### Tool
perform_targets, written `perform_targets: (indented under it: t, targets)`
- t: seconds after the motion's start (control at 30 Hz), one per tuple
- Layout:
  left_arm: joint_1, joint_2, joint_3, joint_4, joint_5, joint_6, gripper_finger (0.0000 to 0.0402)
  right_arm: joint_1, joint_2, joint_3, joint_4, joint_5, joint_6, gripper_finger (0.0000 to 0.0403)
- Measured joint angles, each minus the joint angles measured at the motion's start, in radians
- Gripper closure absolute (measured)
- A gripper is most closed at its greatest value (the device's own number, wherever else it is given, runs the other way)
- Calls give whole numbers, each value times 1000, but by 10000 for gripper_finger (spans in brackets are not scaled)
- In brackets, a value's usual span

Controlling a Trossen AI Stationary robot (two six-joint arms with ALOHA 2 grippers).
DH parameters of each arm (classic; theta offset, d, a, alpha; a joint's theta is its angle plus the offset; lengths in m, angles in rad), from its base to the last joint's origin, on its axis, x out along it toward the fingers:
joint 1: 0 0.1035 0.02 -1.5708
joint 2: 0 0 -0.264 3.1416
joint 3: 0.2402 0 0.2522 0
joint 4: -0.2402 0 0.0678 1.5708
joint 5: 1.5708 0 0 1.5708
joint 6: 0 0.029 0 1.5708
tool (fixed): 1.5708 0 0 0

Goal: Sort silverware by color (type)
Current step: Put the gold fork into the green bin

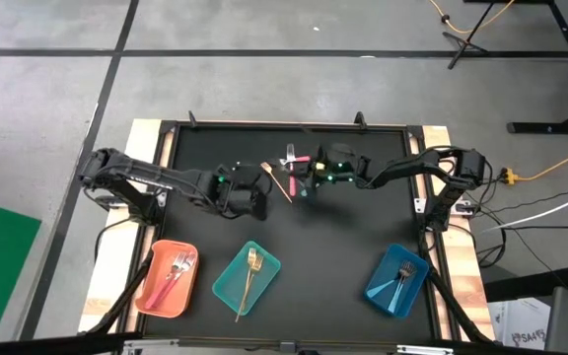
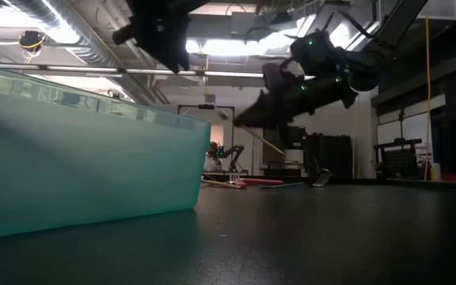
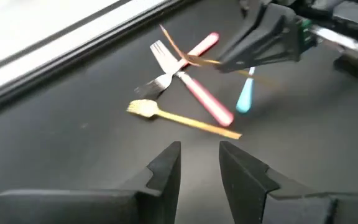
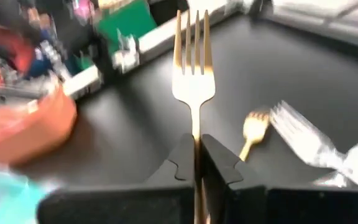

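My right gripper (image 1: 302, 185) is shut on a gold fork (image 4: 193, 62) above the middle of the black table. Below it a small pile of silverware lies flat on the table: another gold fork (image 3: 179, 118), a pink-handled fork (image 3: 194, 87) and a light-blue handle (image 3: 246, 96). My left gripper (image 3: 199, 165) hovers open just left of the pile, with nothing between its fingers. The near edge holds an orange tray (image 1: 156, 296) with pink-handled pieces, a teal tray (image 1: 227, 288) with two gold forks and a blue tray (image 1: 383, 294) with blue pieces. My right gripper pinches the gold fork's handle (image 4: 195, 132) between its two fingers, a short way behind the head. The fork lies along the fingers and its tines stick out past the fingertips. It is lifted clear of the table and slants slightly in the low view.
A raised frame borders the table's far edge (image 1: 284, 125) and sides. Bare black surface lies between the pile and the three trays. Cables (image 1: 550, 168) trail off the table on the right. The teal tray's wall (image 2: 77, 158) fills the left of the low view.
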Motion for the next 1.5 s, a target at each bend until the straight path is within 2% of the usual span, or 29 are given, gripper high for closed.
perform_targets:
  t: [0.23,0.4,0.53,0.83,1.5]
  targets:
    - [84,0,0,186,2,4,298,0,-1,2,167,64,62,402]
    - [133,0,0,308,2,3,298,7,-1,6,211,97,65,402]
    - [164,6,0,368,2,-8,298,32,-2,30,215,169,64,403]
    - [185,27,0,383,5,-81,298,93,-3,95,214,222,54,403]
    - [174,29,0,393,-39,-82,298,91,-3,96,198,218,54,403]
